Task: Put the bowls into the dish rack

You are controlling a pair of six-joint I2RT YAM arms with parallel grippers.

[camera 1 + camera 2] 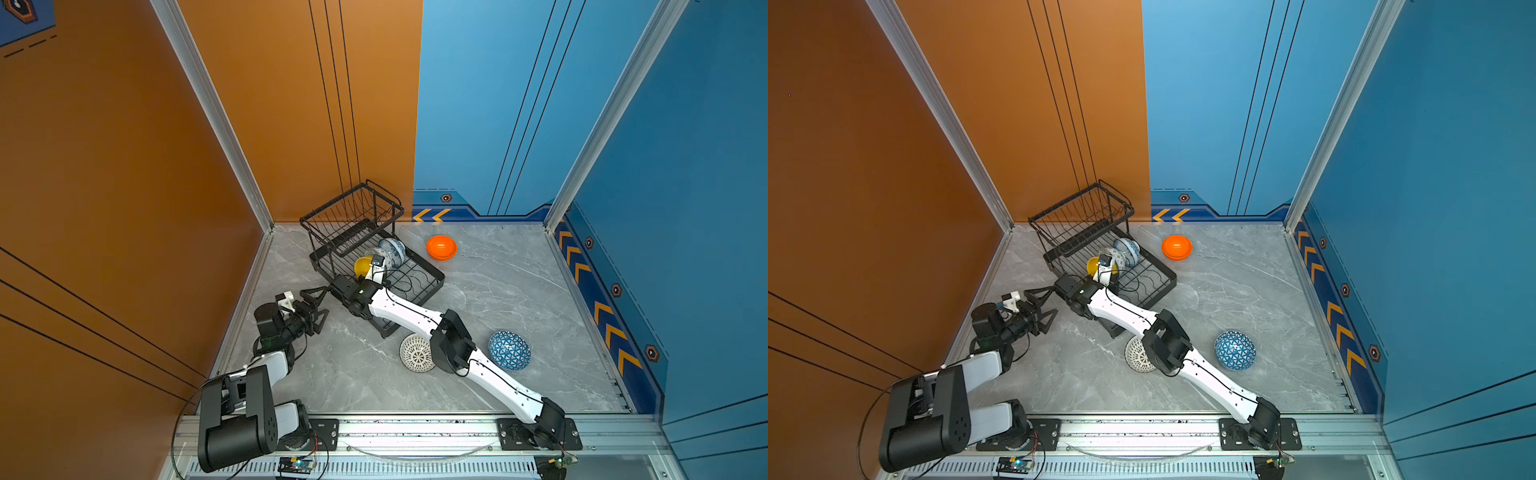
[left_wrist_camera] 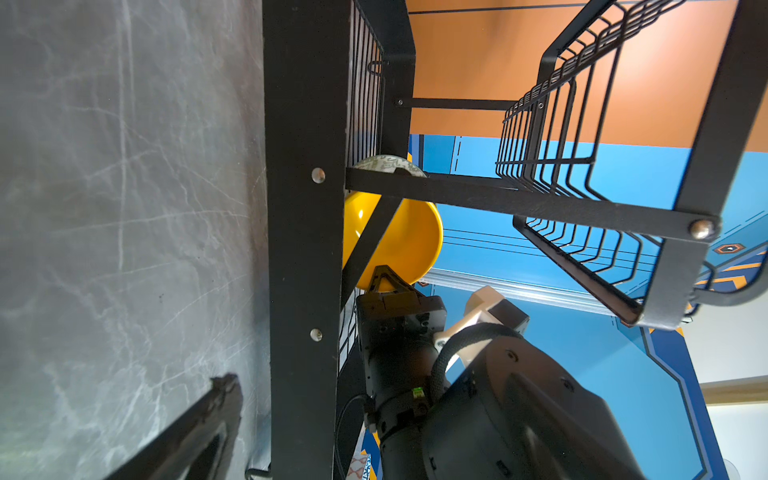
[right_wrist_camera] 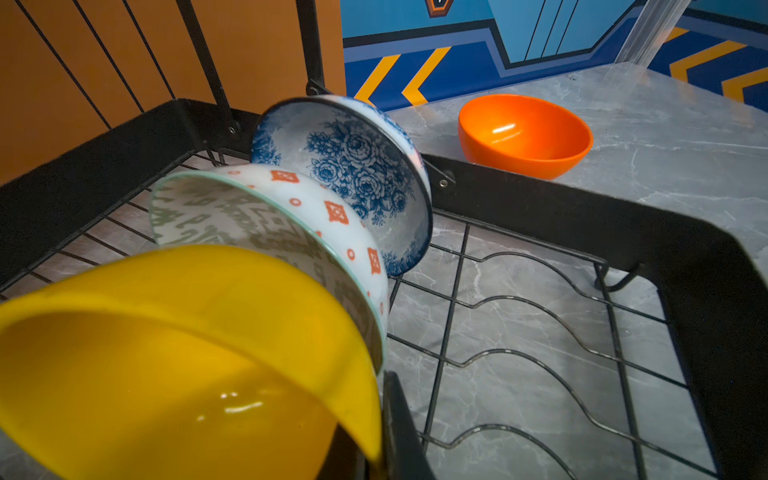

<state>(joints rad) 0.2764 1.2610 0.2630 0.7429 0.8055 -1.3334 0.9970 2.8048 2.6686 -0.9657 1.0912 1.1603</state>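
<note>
The black wire dish rack stands at the back left of the marble floor. In its tray lean a white-and-blue floral bowl, a pale green patterned bowl and a yellow bowl, one against the other. My right gripper is shut on the yellow bowl's rim, one dark finger outside it. My left gripper hangs open beside the rack's near left end and holds nothing. On the floor lie an orange bowl, a white lattice bowl and a blue triangle bowl.
The rack's raised basket is at its far end, near the orange wall. My right arm stretches across the floor over the lattice bowl. Tall walls close the floor on three sides, and a metal rail runs along the front.
</note>
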